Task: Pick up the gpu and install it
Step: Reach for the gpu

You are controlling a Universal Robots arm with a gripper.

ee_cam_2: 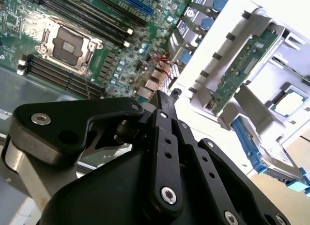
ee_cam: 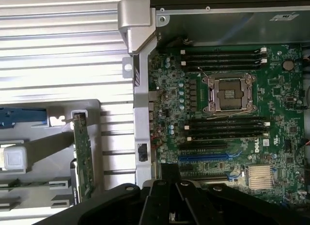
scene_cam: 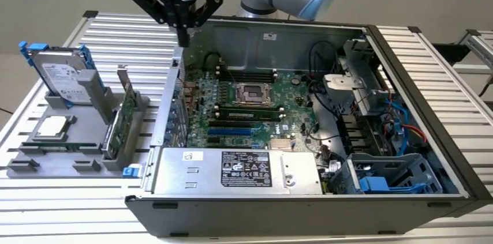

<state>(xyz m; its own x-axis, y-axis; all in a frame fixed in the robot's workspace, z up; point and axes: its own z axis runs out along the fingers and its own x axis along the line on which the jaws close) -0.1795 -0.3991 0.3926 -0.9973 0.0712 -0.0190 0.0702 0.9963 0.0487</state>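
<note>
The gpu (scene_cam: 122,122) is a green card standing on edge in a grey holder (scene_cam: 85,160) at the exterior view's left, its silver bracket pointing up. It also appears in the second wrist view as gpu (ee_cam_2: 242,65) and in the first wrist view as gpu (ee_cam: 83,157). My gripper (scene_cam: 183,37) hangs above the left wall of the open computer case (scene_cam: 308,209), well above and behind the card. Its black fingers (ee_cam_2: 162,101) are shut together on nothing. The gripper (ee_cam: 169,172) looks down over the motherboard (ee_cam: 232,118), with a blue slot (ee_cam: 203,157) close by.
A hard drive with a blue frame (scene_cam: 62,74) and a processor (scene_cam: 50,127) sit in the same grey holder. Inside the case are a silver power supply (scene_cam: 231,170), a drive cage (scene_cam: 385,177) and loose cables. The ribbed metal table (scene_cam: 115,36) surrounds everything.
</note>
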